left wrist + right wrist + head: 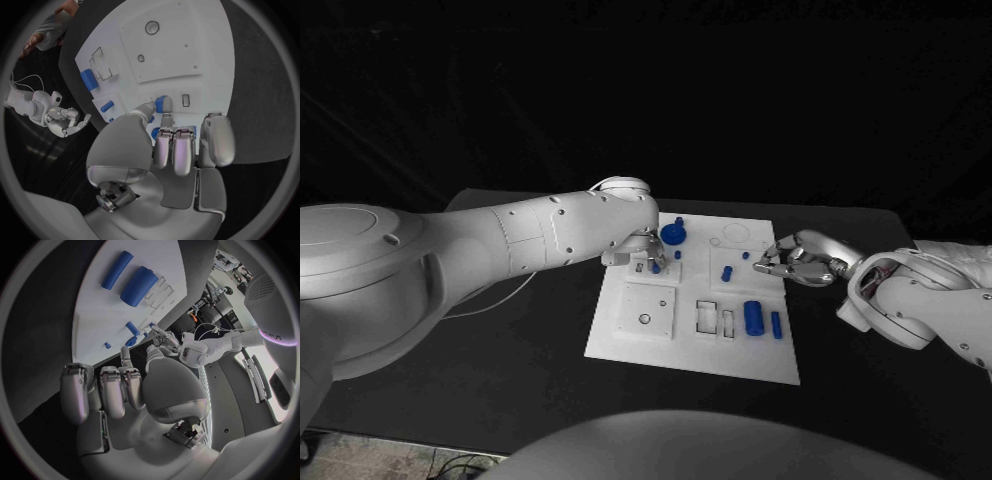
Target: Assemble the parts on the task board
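The white board (635, 335) lies in the middle of the black table (516, 400). Near its right edge lie a thick blue cylinder (754, 318) and a thin blue rod (776, 324). The left hand (642, 252) pinches a small blue peg (166, 104) over the board. The right hand (790, 262) hovers at the board's right edge, fingers curled in, holding nothing.

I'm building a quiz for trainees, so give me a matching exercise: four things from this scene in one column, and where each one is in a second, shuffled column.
Things:
1. left robot hand
2. right robot hand
3. thick blue cylinder
4. round blue knob-shaped part

Places:
A. lying on the white flat task board beside a thinner blue rod
B. at the board's right edge
C. near the board's far edge
D. over the board's far left part, fingertips at a small blue part

Pairs: 1-D, 2-B, 3-A, 4-C.
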Action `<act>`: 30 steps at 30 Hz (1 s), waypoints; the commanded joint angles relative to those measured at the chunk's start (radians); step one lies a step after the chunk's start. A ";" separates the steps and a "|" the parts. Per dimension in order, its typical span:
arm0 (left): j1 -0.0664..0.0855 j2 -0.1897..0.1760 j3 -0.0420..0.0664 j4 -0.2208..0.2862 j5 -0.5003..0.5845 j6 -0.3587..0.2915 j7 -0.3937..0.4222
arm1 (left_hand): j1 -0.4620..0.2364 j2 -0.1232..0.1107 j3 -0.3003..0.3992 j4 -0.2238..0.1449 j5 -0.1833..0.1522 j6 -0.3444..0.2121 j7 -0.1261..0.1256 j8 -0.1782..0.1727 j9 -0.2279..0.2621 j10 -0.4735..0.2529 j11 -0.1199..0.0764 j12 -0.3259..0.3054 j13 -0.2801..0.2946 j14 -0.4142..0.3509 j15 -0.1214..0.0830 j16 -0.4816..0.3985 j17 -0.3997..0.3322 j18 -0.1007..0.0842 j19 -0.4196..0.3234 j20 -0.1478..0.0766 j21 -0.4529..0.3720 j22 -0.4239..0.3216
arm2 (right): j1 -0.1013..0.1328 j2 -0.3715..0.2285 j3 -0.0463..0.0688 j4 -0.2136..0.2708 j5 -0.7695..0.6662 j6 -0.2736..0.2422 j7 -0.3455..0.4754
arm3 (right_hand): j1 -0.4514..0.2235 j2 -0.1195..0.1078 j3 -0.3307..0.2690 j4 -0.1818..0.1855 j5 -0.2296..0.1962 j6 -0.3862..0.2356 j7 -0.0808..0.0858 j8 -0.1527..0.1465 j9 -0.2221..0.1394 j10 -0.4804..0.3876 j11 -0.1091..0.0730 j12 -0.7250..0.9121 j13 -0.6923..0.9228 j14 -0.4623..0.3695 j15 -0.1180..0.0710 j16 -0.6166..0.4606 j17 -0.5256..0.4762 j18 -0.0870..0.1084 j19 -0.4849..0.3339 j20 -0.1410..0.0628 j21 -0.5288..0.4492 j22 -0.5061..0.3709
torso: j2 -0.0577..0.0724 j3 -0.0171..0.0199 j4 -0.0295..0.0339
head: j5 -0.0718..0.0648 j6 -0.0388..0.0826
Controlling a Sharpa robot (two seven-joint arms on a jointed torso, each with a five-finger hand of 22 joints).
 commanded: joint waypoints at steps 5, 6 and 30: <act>-0.002 0.001 0.001 -0.003 0.000 0.002 -0.120 | 0.012 0.001 0.078 -0.073 0.003 0.003 -0.006 0.003 0.002 0.089 -0.006 -0.007 0.229 0.101 -0.010 -0.005 0.250 0.008 0.010 -0.006 -0.008 0.188 | -0.001 -0.002 0.000 0.000 0.007 0.002 0.009 | 0.009 0.003 -0.001 -0.005 -0.003 0.003 0.002 0.005 0.001 0.104 0.010 0.003 0.263 0.106 0.007 0.003 0.263 0.009 -0.001 0.008 -0.004 0.211 | 0.000 -0.0001 0.0002 | 0.000 0.000; -0.002 0.001 0.001 -0.004 -0.001 0.002 -0.120 | 0.012 0.001 0.078 -0.073 0.003 0.003 -0.006 0.003 0.002 0.089 -0.006 -0.007 0.229 0.101 -0.010 -0.005 0.250 0.008 0.010 -0.006 -0.008 0.188 | -0.001 -0.002 0.000 0.000 0.007 0.002 0.009 | 0.009 0.003 -0.001 -0.005 -0.003 0.003 0.002 0.005 0.001 0.104 0.010 0.003 0.263 0.106 0.007 0.003 0.263 0.009 -0.001 0.008 -0.004 0.211 | 0.000 -0.0001 0.0002 | 0.000 0.000; -0.003 -0.001 0.001 -0.002 -0.043 -0.009 -0.106 | 0.016 0.002 0.086 -0.076 0.005 0.003 -0.006 0.004 0.005 0.088 -0.006 -0.008 0.228 0.101 -0.010 -0.006 0.249 0.008 0.010 -0.007 -0.009 0.188 | -0.002 -0.002 0.000 0.000 0.009 0.000 0.011 | 0.009 0.003 -0.001 -0.005 -0.003 0.003 0.002 0.005 0.001 0.104 0.010 0.003 0.263 0.106 0.007 0.003 0.263 0.009 -0.001 0.008 -0.004 0.211 | 0.000 0.0000 0.0003 | 0.000 0.000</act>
